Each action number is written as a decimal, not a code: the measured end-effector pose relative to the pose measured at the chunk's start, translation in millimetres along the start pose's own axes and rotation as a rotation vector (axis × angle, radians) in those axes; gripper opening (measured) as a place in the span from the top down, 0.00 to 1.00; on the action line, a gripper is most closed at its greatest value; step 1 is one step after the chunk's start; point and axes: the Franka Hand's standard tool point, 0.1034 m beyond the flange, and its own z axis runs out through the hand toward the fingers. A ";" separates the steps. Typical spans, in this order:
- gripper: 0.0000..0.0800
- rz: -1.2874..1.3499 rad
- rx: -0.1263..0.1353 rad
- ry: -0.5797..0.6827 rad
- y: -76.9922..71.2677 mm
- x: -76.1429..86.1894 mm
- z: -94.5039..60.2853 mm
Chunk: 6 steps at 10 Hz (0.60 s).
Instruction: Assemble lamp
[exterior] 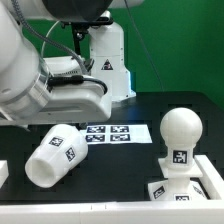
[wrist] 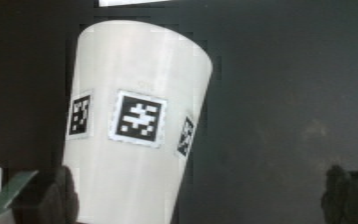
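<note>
The white tapered shade [exterior: 55, 153] lies on its side on the black table at the exterior view's left, tags on its wall. In the wrist view the shade [wrist: 137, 120] fills the middle. My gripper [wrist: 197, 200] is open wide above it. One dark fingertip [wrist: 43, 196] is beside the shade's narrower end and the other is far off it, neither touching. The round-headed bulb [exterior: 181, 128] stands upright on the blocky base [exterior: 192, 187] at the exterior view's right. The arm's hand [exterior: 72, 98] hangs just above the shade and hides the fingers there.
The marker board [exterior: 110, 133] lies flat behind the shade, mid-table. A white stand [exterior: 112, 55] with a warning sign rises at the back before a green wall. A small white piece [exterior: 3, 172] shows at the exterior view's left edge.
</note>
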 end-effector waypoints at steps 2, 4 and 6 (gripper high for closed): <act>0.13 0.017 0.002 0.004 5.9 11.2 6.0; 0.13 0.005 -0.008 0.057 -2.0 21.7 2.6; 0.13 -0.003 -0.015 0.109 -6.0 37.2 3.6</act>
